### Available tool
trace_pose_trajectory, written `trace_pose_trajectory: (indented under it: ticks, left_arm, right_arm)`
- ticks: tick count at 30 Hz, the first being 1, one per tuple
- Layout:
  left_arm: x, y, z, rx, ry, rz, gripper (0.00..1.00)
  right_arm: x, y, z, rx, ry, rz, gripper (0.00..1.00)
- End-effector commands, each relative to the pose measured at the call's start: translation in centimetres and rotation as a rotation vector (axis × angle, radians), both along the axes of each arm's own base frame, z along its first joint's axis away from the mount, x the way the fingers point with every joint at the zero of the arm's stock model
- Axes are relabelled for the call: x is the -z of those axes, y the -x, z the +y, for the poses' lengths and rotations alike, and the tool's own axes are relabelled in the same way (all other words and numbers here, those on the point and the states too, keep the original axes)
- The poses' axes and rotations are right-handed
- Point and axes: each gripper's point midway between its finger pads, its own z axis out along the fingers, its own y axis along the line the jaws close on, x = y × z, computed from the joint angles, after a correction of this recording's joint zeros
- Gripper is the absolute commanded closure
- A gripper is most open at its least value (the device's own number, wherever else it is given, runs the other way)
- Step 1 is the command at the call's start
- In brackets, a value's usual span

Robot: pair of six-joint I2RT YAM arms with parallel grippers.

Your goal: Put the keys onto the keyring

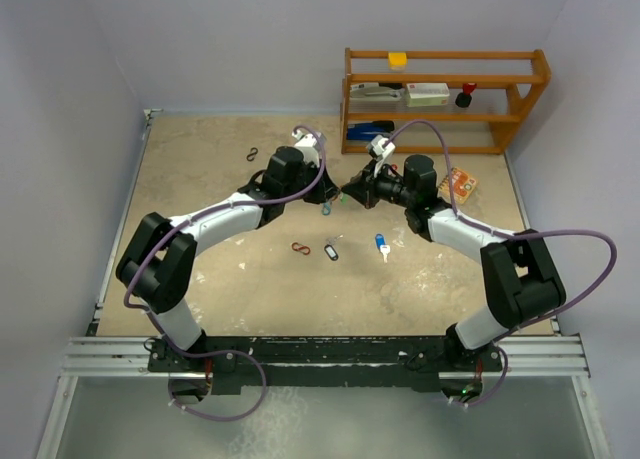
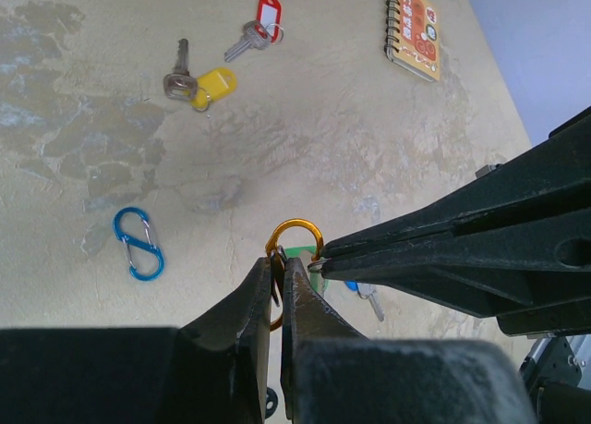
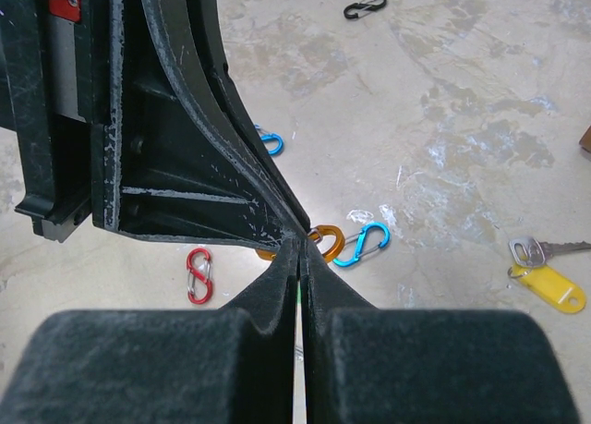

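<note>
My left gripper (image 2: 280, 263) is shut on an orange S-shaped clip (image 2: 295, 228), the keyring, and holds it above the table. My right gripper (image 3: 300, 243) is shut on the small ring of a green-tagged key (image 2: 301, 254); its fingertips (image 2: 325, 254) touch the orange clip's upper loop. The two grippers meet at mid-table in the top view, left (image 1: 326, 194) and right (image 1: 347, 193). A blue-tagged key (image 1: 382, 245) and a black-tagged key (image 1: 332, 249) lie on the table nearer the bases. A yellow-tagged key (image 2: 209, 84) and a red-tagged key (image 2: 259, 25) lie further off.
Loose S-clips lie around: blue (image 2: 138, 244), red (image 1: 300, 248), black (image 1: 253, 155). A small orange notebook (image 1: 460, 184) lies at the right. A wooden shelf (image 1: 440, 54) with items stands at the back right.
</note>
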Motion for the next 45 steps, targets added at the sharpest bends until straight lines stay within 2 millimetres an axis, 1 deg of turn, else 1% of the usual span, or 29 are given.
trace_pose_trajectory:
  ticks: [1, 14, 22, 28, 34, 44, 45]
  left_arm:
    - [-4.3, -0.5, -1.0, 0.035, 0.062, -0.092, 1.00]
    - [-4.7, 0.1, -1.1, 0.061, 0.067, -0.087, 1.00]
    - [-5.1, 0.6, -1.0, 0.075, 0.074, -0.087, 1.00]
    - [-5.4, 0.8, -1.0, 0.077, 0.076, -0.093, 1.00]
    - [-5.1, 0.9, -0.9, 0.081, 0.070, -0.088, 1.00]
    - [-4.0, 0.9, -1.0, 0.086, 0.060, -0.067, 1.00]
    - [-3.9, 0.9, -1.0, 0.086, 0.058, -0.067, 0.93]
  right_arm:
    - [-1.8, -0.8, 0.2, 0.006, -0.008, -0.066, 1.00]
    - [-1.4, -1.5, -0.5, 0.051, 0.018, -0.077, 1.00]
    - [-0.8, -1.5, -0.7, 0.058, 0.045, -0.074, 1.00]
    - [-0.8, -1.6, -1.0, 0.066, 0.056, -0.085, 1.00]
    - [-1.1, -1.9, -0.9, 0.064, 0.065, -0.106, 1.00]
    - [-2.6, -2.4, -1.0, 0.070, 0.065, -0.167, 1.00]
    - [-2.8, -2.4, -1.0, 0.070, 0.064, -0.169, 1.00]
